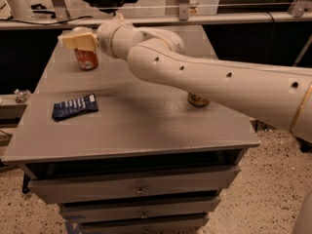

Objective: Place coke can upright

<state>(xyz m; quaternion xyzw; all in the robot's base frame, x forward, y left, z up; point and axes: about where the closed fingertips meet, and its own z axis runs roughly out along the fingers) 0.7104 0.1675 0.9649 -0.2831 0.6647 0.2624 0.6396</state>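
Gripper [78, 40]: sits over the top of the coke can [87, 60], its pale yellow pad covering the can's upper rim. You cannot tell whether the jaws are clenched on the can or released; the pad hides the contact.

Coke can: upright on the tabletop [146, 126], far left corner area, base flat on the surface.

Arm [209, 77]: reaches in from your right, crossing the tabletop diagonally toward the can.

Gold can [198, 101]: under the arm near the right edge, only its lower part visible, well apart from the coke can.

Dark blue packet [74, 107]: lying flat, nearer the front left.

Drawers [136, 189]: stacked below the tabletop.
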